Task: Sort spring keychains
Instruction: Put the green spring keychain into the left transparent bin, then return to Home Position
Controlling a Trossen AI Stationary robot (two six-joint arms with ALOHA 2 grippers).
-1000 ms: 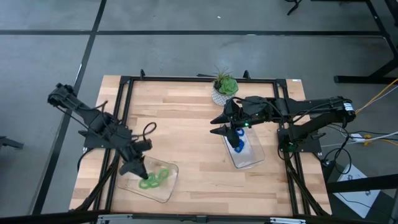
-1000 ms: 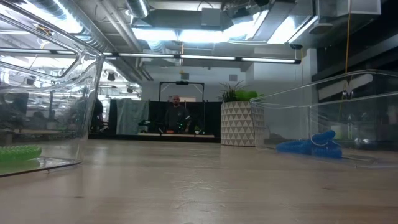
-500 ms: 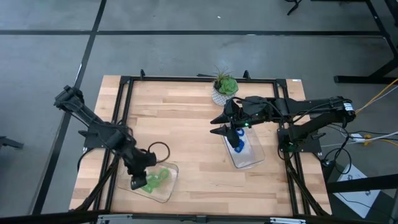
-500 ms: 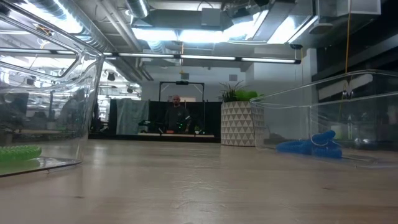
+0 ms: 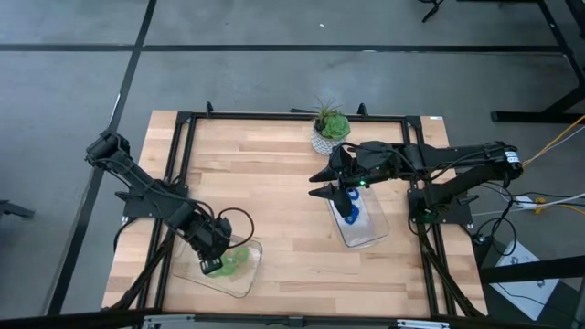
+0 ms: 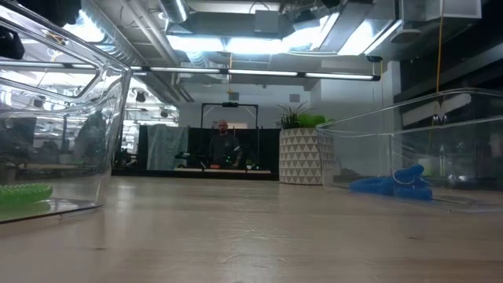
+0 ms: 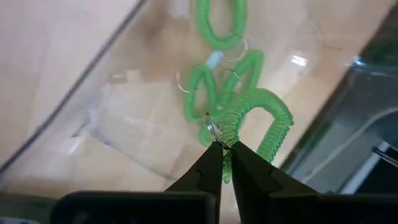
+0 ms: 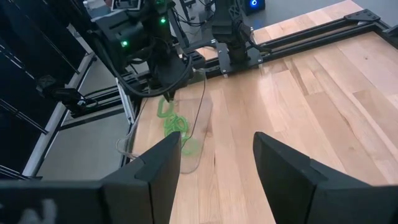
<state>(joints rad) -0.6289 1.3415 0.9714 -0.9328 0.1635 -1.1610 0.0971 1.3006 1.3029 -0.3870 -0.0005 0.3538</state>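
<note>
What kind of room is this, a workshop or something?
Probably a robotics lab or workshop: a wooden table in a black metal frame, strip lights under bare ceiling ducts, and a person at a far workstation.

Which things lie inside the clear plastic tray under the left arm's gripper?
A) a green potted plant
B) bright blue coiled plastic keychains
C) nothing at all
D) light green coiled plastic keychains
D: the light green coiled plastic keychains lie in the clear plastic tray, where the left gripper pinches one coil with its tips.
</note>
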